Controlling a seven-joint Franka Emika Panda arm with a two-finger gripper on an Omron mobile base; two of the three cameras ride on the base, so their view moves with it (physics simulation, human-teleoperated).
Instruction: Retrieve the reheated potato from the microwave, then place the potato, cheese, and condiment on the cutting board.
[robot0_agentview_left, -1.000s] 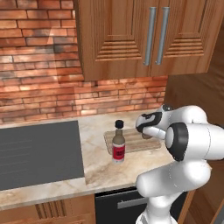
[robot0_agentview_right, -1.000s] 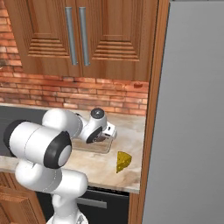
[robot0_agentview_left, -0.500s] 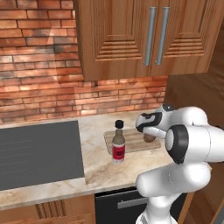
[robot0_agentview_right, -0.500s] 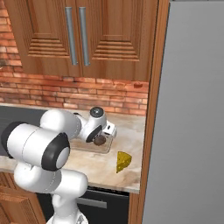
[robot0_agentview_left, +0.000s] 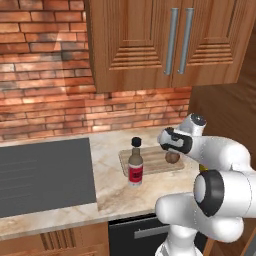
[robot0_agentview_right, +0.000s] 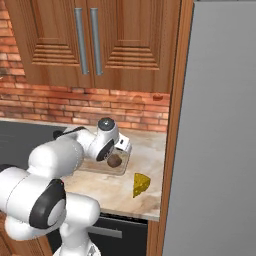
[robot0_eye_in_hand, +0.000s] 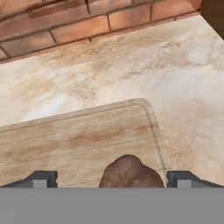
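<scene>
My arm rises from the base, bends at the elbow and reaches forward and down over the right part of the counter, wrist tilted so the hand looks at the back right corner. My gripper hangs low there, its jaws spread wide: in the hand view one fingertip stands at the left and the other at the right, well apart, touching nothing between them.

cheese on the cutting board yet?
No. The cheese lies on the bare counter, apart from the cutting board that bears the potato.
</scene>
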